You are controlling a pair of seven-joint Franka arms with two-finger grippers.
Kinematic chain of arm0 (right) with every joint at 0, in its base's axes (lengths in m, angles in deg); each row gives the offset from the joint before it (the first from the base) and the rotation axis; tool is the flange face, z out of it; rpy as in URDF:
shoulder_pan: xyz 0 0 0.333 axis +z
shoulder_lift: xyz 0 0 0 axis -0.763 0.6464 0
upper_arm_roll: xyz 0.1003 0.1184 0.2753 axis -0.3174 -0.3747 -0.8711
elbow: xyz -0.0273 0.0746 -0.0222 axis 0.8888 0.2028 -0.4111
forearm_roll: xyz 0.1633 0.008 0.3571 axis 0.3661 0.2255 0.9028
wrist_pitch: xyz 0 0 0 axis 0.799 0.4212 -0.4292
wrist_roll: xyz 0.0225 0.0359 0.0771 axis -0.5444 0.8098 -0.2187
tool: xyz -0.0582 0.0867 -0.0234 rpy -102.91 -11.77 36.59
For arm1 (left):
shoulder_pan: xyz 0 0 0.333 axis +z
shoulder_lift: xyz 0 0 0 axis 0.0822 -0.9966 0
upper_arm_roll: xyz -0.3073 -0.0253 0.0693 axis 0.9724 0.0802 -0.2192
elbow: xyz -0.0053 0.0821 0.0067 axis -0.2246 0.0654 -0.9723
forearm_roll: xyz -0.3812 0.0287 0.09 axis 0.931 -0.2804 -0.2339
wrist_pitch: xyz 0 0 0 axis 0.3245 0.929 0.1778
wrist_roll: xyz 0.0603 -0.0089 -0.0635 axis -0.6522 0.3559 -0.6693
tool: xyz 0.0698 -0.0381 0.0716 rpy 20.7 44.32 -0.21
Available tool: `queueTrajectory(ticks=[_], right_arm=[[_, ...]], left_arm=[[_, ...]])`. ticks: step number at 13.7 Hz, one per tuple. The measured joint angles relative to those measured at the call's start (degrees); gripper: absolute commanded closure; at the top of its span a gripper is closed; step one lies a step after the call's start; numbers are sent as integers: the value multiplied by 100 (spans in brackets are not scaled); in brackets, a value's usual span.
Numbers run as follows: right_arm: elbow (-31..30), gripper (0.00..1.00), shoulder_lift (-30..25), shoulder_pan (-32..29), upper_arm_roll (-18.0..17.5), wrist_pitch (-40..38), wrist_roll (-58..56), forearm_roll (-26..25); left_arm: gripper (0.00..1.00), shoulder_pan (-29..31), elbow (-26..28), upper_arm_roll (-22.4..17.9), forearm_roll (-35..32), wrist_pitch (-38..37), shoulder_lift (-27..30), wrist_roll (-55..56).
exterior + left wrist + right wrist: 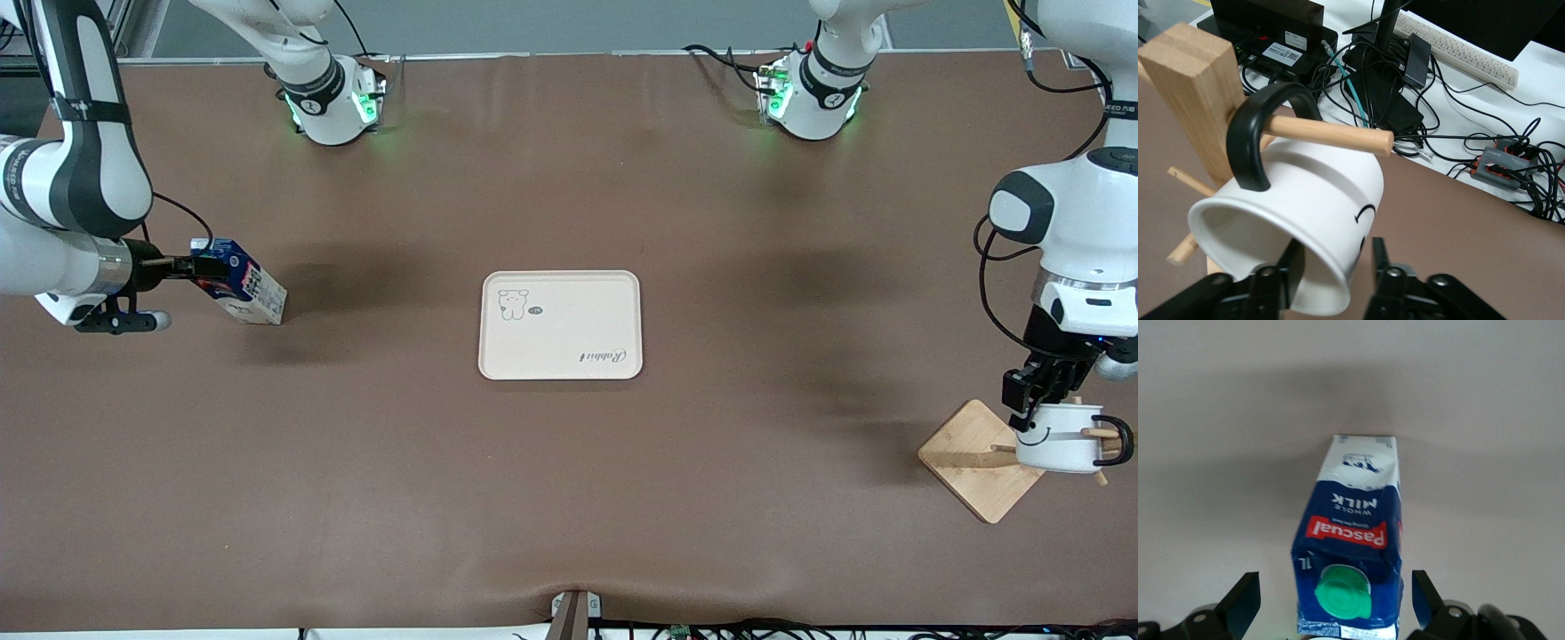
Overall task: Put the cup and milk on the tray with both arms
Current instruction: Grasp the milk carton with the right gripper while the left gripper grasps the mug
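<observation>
The cream tray (pixel 560 356) lies flat at the table's middle, with nothing on it. The dark blue milk (pixel 242 284) stands on the table toward the right arm's end. My right gripper (pixel 191 265) is open at its top; in the right wrist view the fingers (pixel 1245 593) stand apart on both sides of the carton (pixel 1351 520), clear of its green cap. The white cup (pixel 1058 440) hangs by its black handle on a peg of a wooden stand. My left gripper (pixel 1036 396) is open over its rim, one finger (pixel 1293 263) inside the cup (pixel 1325 193) and one outside.
The wooden stand's square base (pixel 965 462) sits near the table's edge at the left arm's end; its post (pixel 1195 100) and peg (pixel 1331 133) show in the left wrist view. Cables, a keyboard and boxes lie off the table past the stand.
</observation>
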Motion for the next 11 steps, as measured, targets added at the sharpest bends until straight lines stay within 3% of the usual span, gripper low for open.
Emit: queueTrajectory(ticks=[2, 7, 9, 10, 11], right_arm=[[-97, 0, 0, 1, -21, 13, 302, -94], [-360, 2, -1, 2, -36, 174, 523, -158], [-574, 84, 0, 4, -44, 365, 621, -161], [-656, 100, 0, 5, -46, 415, 641, -163], [-687, 100, -1, 6, -49, 401, 652, -164]], left_arm=[[99, -7, -10, 17, 0, 0, -24, -5], [100, -51, -83, 57, 0, 26, -45, -41], [100, -52, -84, 66, 0, 26, -51, -67], [100, -55, -84, 79, 0, 26, -52, -88], [100, -67, -87, 112, 0, 26, -51, -97]])
